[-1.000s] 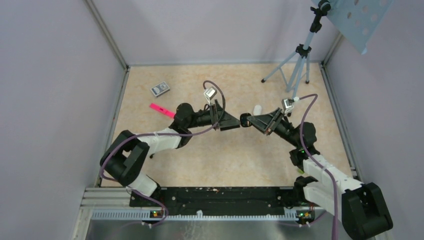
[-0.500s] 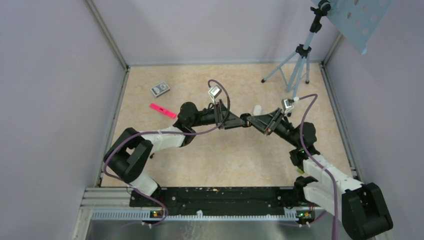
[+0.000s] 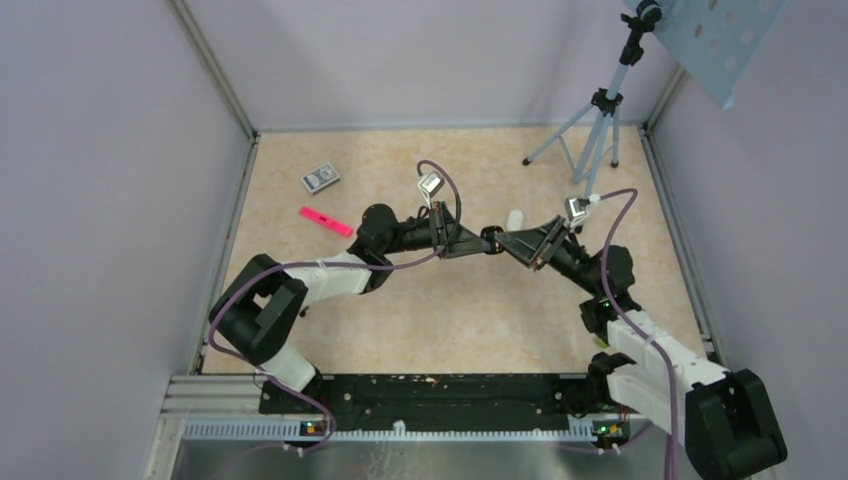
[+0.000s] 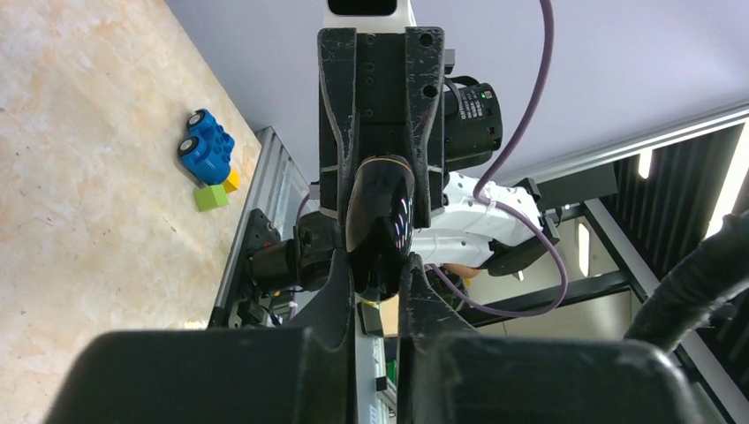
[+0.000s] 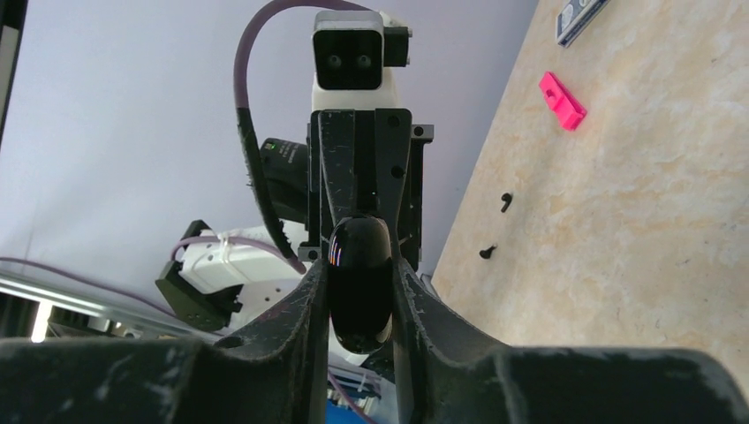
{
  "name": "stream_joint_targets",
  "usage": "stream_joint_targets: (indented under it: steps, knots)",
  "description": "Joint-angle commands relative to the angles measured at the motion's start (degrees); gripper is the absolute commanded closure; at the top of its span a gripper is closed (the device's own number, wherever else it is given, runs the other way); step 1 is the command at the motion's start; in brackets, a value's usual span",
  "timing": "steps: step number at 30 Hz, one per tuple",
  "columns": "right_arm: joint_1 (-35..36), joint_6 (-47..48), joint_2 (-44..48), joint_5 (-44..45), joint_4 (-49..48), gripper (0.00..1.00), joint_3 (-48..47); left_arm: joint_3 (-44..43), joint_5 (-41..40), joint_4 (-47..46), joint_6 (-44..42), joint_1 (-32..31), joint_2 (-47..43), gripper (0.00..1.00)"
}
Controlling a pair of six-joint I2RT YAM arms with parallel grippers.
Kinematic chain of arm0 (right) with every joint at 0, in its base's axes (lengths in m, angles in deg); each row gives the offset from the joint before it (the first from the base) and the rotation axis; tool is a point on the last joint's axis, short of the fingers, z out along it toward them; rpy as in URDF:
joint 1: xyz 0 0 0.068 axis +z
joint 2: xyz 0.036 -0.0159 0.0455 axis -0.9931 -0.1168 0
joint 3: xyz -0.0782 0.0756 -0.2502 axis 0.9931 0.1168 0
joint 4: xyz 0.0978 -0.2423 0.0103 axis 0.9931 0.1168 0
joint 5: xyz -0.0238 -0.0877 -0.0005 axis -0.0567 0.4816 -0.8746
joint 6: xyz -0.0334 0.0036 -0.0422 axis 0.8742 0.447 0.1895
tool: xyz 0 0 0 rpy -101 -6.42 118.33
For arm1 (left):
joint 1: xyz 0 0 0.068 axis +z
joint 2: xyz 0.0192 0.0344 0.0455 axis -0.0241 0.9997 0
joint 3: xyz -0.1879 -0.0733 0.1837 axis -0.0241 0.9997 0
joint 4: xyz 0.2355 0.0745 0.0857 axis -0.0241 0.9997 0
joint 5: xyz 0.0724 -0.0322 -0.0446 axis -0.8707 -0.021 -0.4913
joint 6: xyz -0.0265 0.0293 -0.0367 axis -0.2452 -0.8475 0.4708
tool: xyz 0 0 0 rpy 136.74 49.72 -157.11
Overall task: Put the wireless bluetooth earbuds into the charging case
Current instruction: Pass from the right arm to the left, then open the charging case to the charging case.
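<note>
1. Over on the left, the left arm's fingers reach in towards the middle. They're clamped on one end of the small glossy black pebble-shaped charging case.
2. Dead centre, that case hangs in the air above the beige speckled counter, pinched from the left side. It looks closed, with no blue spot showing.
3. On the right, the right arm's fingers are opening around the other end, letting go of the tiny case.
4. The tiny white earbuds can't be picked out in any view. Only a larger white pill-shaped object lies on the counter just behind the meeting point.
5. Here's the danger: a slick, rounded shell squeezed at one end could squirt out and drop to the counter if either arm tugs or lets go unevenly. Prying at the lid off-centre could twist it loose too.
6. Compared with a second ago, the left arm has pushed rightward and closed the gap to the case, while the right arm has barely stirred.
</note>
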Motion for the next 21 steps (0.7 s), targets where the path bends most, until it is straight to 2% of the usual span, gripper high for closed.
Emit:
stream_joint_targets:
  steps: [1, 2, 6, 13, 15, 18, 21]
  knots:
    - [0.6, 2.1, 2.9, 0.4, 3.6, 0.64, 0.4, -2.2, -0.3, -4.6, -0.8, -0.3, -7.1, 1.0]
    - [0.6, 2.2, 3.5, 1.0, 4.5, 0.59, 0.5, -1.9, -0.3, -4.9, -0.9, -0.2, -2.6, 1.0]
    - [-0.1, 1.3, 5.0, 1.8, 4.9, 0.47, 2.2, -0.6, -0.6, -5.3, -1.0, -0.1, -3.4, 1.0]
    - [-0.7, -0.9, 5.0, 1.6, 1.6, 0.44, 4.3, 0.2, -0.6, -6.5, -0.1, 0.2, -4.3, 1.0]
    - [-0.9, -1.0, 5.8, 2.3, 1.8, 0.46, 4.4, 0.6, -0.6, -6.4, -0.1, 0.3, -4.5, 1.0]
    - [-1.4, -0.5, 7.2, 2.6, 3.2, 0.54, 4.1, 1.0, -0.7, -5.7, -0.4, 0.5, -5.1, 1.0]
    - [-1.5, 0.1, 7.1, 1.2, 3.6, 0.72, 3.3, 1.1, -0.6, -4.2, -1.1, 0.6, -5.5, 1.0]
